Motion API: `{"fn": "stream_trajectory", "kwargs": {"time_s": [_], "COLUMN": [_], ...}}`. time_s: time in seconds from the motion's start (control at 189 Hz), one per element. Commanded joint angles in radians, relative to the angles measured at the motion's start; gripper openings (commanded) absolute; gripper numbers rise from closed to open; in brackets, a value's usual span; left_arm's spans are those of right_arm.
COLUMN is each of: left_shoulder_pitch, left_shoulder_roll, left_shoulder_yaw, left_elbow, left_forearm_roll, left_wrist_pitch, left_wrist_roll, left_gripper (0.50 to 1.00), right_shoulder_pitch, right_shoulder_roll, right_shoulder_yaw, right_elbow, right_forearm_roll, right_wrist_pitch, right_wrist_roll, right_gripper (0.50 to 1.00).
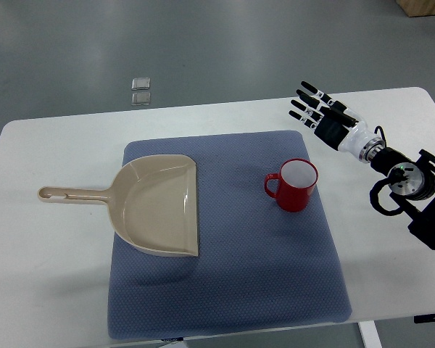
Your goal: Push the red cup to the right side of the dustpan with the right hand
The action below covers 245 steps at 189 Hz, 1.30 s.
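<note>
A red cup (295,185) with a white inside stands upright on the blue mat (225,290), its handle pointing left. A beige dustpan (159,205) lies on the mat's left part, with its handle reaching left over the white table. The cup is to the right of the dustpan, a clear gap between them. My right hand (315,107) hovers above the table's far right, up and right of the cup, fingers spread and holding nothing. It is apart from the cup.
The white table (51,152) carries the mat in its middle. Two small clear squares (141,90) lie on the grey floor beyond the far edge. The right arm (406,181) comes in over the table's right edge.
</note>
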Motion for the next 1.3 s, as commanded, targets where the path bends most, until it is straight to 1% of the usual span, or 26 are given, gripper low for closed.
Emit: {"fn": "stream_trajectory", "kwargs": {"time_s": [0.0,0.143,0.217,0.381,0.445,0.482,0.561,0.715,0.805,0.858,0.98,0.99,1.059,1.165,1.176,1.292], "left_shoulder_pitch": [0.001,0.001,0.001,-0.001,0.001,0.001,0.001,-0.001,0.001,-0.001,-0.001,-0.001,-0.001,0.001,0.001,0.001], "left_shoulder_roll": [0.000,0.000,0.000,0.000,0.000,0.000,0.000,0.000,0.000,0.000,0.000,0.000,0.000,0.000,0.000,0.000], "left_shoulder_yaw": [0.000,-0.002,0.000,0.000,0.000,0.001,0.001,0.003,0.003,0.003,0.004,0.005,0.003,0.003,0.003,0.003], "left_elbow": [0.002,0.003,0.006,0.005,0.003,0.003,0.002,0.002,0.000,0.000,-0.002,-0.002,-0.002,0.000,0.000,0.000], "left_forearm_roll": [0.000,0.000,0.000,0.000,0.000,0.000,0.000,0.000,0.000,0.002,0.002,0.002,0.002,0.002,0.002,0.000], "left_wrist_pitch": [0.000,0.000,0.000,0.000,0.000,0.000,0.000,0.000,-0.001,-0.001,-0.001,-0.001,-0.001,-0.001,-0.001,-0.001], "left_wrist_roll": [0.001,-0.001,0.001,0.001,0.001,0.001,0.001,0.001,0.001,0.001,0.001,0.001,0.001,0.001,0.001,0.001], "left_gripper": [1.000,1.000,1.000,1.000,1.000,1.000,1.000,1.000,1.000,1.000,1.000,1.000,1.000,1.000,1.000,1.000], "right_shoulder_pitch": [0.000,0.000,0.000,-0.009,-0.012,-0.014,-0.017,-0.043,-0.066,-0.076,-0.130,-0.130,-0.155,-0.179,-0.179,-0.213], "right_shoulder_roll": [0.000,0.000,-0.003,-0.015,-0.026,-0.046,-0.092,-0.206,-0.262,-0.281,-0.316,-0.316,-0.333,-0.341,-0.341,-0.345], "right_shoulder_yaw": [-0.001,-0.001,-0.001,-0.003,-0.001,-0.001,0.000,0.002,0.005,0.006,0.015,0.015,0.015,0.011,0.011,0.011], "right_elbow": [0.000,0.000,0.002,0.011,0.011,0.011,0.017,0.087,0.095,0.097,0.098,0.098,0.098,0.103,0.103,0.111], "right_forearm_roll": [-0.006,-0.052,-0.065,-0.131,-0.191,-0.234,-0.302,-0.355,-0.401,-0.438,-0.525,-0.526,-0.565,-0.618,-0.618,-0.659], "right_wrist_pitch": [0.000,0.002,0.018,0.109,0.156,0.191,0.191,0.191,0.191,0.191,0.191,0.191,0.191,0.191,0.191,0.191], "right_wrist_roll": [0.000,0.000,-0.002,0.002,0.006,0.008,0.012,0.014,0.026,0.054,0.150,0.150,0.218,0.301,0.301,0.384], "right_gripper": [0.934,0.934,0.934,0.934,0.934,0.934,0.934,0.934,0.934,0.934,0.934,0.934,0.934,0.934,0.934,0.934]}}
